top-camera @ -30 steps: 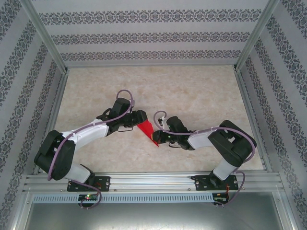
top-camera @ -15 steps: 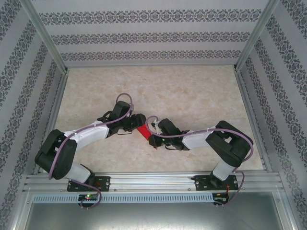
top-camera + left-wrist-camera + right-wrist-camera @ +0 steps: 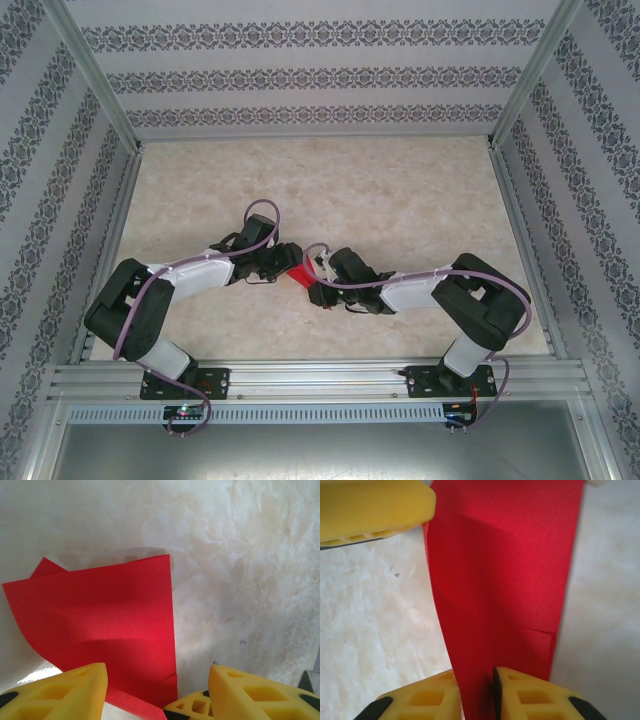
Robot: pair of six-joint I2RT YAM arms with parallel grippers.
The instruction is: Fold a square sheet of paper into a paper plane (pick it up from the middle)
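1. The table (image 3: 400, 190), a pale marbled surface, is enclosed by patterned walls (image 3: 300, 75) and a metal frame (image 3: 310, 378).
2. The left arm (image 3: 190, 275) and the right arm (image 3: 420, 290) are bent inward from their bases, so that both wrists are brought together over the near half of the table.
3. The paper plane (image 3: 298, 273), a bright red folded sheet, is located between the two wrists. In the left wrist view it is seen as a broad creased panel with a second layer showing at its far left corner. In the right wrist view it is seen as a long, broad panel that tapers toward the fingers.
4. The left gripper (image 3: 157, 697) is held about half open. Its yellow fingers (image 3: 55, 692) are set well apart on either side of the paper's near edge, and the paper is not clamped.
5. The right gripper (image 3: 477, 695) is held with its fingers close together, and the end of the paper is placed in the narrow gap. The paper is not pressed there.
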